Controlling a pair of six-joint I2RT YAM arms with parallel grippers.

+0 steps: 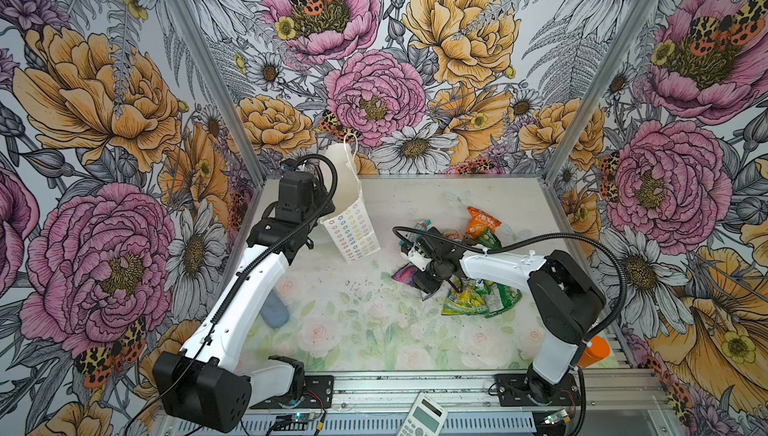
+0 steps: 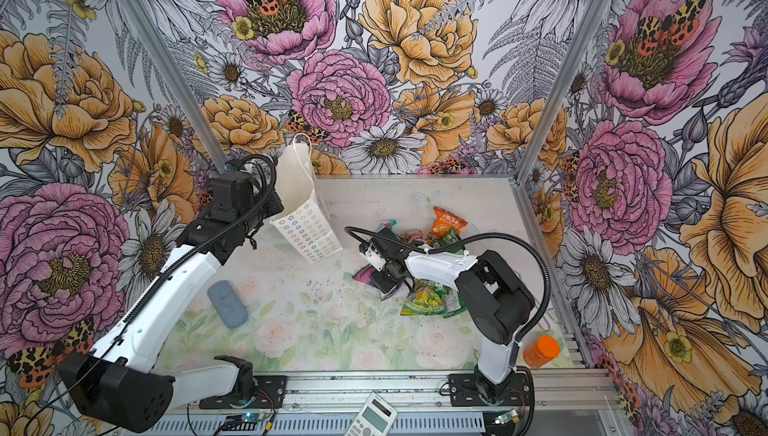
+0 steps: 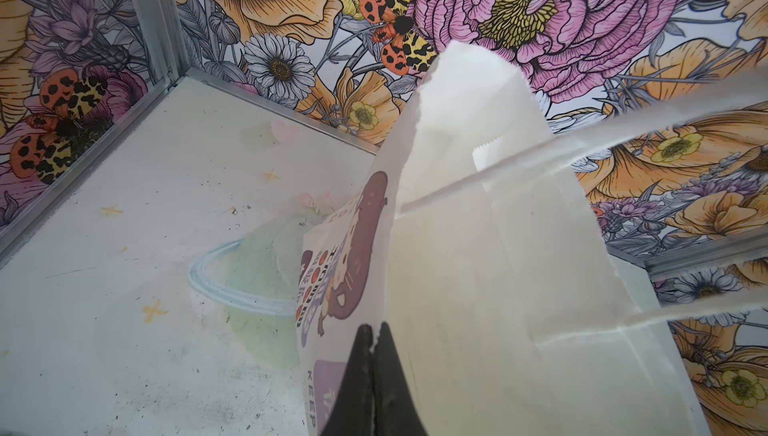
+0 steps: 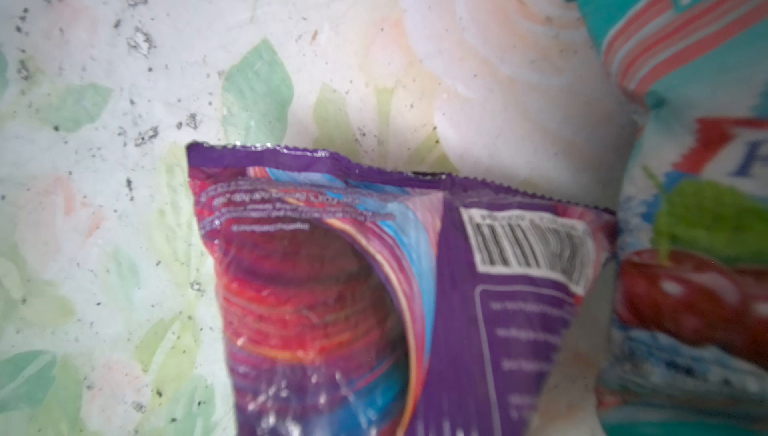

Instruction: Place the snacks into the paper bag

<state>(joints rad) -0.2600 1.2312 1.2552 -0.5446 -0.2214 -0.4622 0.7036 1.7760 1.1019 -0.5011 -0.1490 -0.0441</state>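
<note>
In the left wrist view the left pincer [image 3: 374, 332] has its black fingers pressed together on the top edge of the paper bag [image 3: 478, 280]. The bag is thin white paper with a saw-toothed rim and a cartoon print on its outer face, and white cord handles [image 3: 582, 151] cross its open mouth. The worktop [image 3: 124, 246] beyond it is pale and scuffed up to the metal corner rail [image 3: 87, 159]. In the right wrist view the purple packet [image 4: 374, 288], glossy crinkled foil with a crimped seam and a barcode, lies on the rose-printed surface close under the camera. A teal packet [image 4: 690, 226] lies just beside it, and no fingers are in frame. In both top views the right pincer [image 1: 427, 288] seems to rest on that purple packet at the near-left edge of the snacks [image 1: 486, 240], still apart, not yet clamped. The bag stands tilted at the back left, well apart from the heap, with open worktop between them. An orange packet [image 1: 482, 224] lies at the heap's far side and a yellow-green packet [image 1: 461, 303] at its near side.
</note>
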